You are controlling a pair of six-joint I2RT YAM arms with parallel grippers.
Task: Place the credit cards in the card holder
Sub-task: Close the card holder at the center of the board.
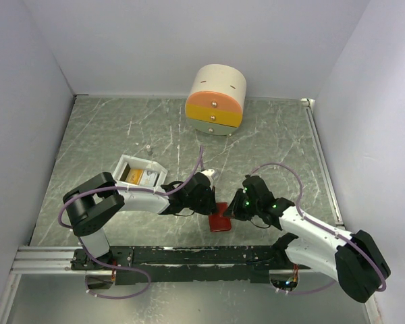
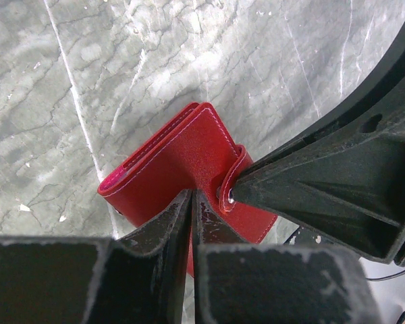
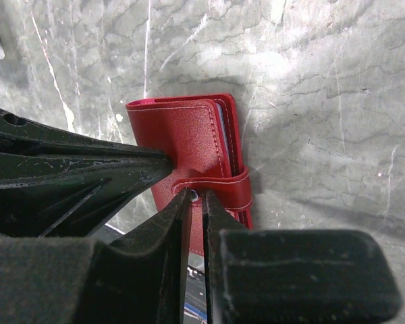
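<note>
While card holder [image 1: 221, 217] touches both tips | left jaws together | right jaws pinch strap [image 3: 236, 189]

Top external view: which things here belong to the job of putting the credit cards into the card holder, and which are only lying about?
For the job:
- red card holder, closed, between the left hand and the right hand
- credit cards, lying in the white tray

Lying about:
- round cream-and-orange drawer box, at the back
</note>
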